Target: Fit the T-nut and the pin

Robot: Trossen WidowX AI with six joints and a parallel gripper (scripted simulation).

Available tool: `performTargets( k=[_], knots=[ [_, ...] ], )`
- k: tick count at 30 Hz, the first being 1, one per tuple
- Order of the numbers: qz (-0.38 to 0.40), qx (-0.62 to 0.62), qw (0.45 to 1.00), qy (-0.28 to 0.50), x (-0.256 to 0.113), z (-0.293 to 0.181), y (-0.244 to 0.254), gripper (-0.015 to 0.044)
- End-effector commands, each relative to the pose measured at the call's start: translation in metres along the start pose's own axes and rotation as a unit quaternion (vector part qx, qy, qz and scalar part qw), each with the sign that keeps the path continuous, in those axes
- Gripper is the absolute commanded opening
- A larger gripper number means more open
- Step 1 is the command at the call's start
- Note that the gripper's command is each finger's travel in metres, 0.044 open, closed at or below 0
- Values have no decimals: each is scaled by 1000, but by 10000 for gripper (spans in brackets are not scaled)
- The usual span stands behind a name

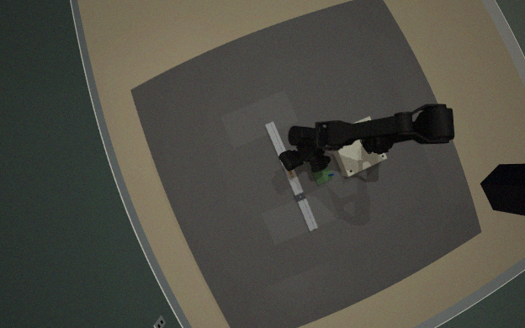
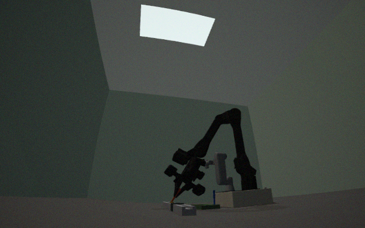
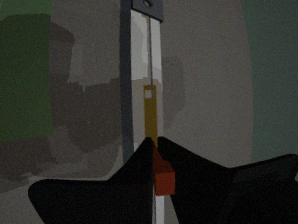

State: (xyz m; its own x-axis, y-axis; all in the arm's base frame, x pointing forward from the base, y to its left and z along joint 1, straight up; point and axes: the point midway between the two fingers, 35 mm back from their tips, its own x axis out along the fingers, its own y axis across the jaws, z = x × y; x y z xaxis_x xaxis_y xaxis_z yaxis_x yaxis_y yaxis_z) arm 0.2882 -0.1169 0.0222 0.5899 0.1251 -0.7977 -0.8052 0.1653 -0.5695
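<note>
My gripper is shut on the orange handle of the brass T-nut. The handle leans. The nut's holed end points toward the bracket. The nut is over the aluminum rail, in line with the slot, and looks wider than it; its exact height is unclear. The dark bracket spans the rail farther along, apart from the nut. The blue pin stands upright in the green tray.
The pale base block under the arm is behind the tray. The tray lies beside the rail, on the base side. A grey arm-like object shows behind my arm. A black object is at the right edge of the top view.
</note>
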Motion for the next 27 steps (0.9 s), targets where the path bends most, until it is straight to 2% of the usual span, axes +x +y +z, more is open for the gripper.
performTargets(
  k=[1,27],
  knots=[
    [3,3,1000,2,0,-1,-2,-150],
    [29,10,1000,2,0,-1,-5,-150]
  ],
)
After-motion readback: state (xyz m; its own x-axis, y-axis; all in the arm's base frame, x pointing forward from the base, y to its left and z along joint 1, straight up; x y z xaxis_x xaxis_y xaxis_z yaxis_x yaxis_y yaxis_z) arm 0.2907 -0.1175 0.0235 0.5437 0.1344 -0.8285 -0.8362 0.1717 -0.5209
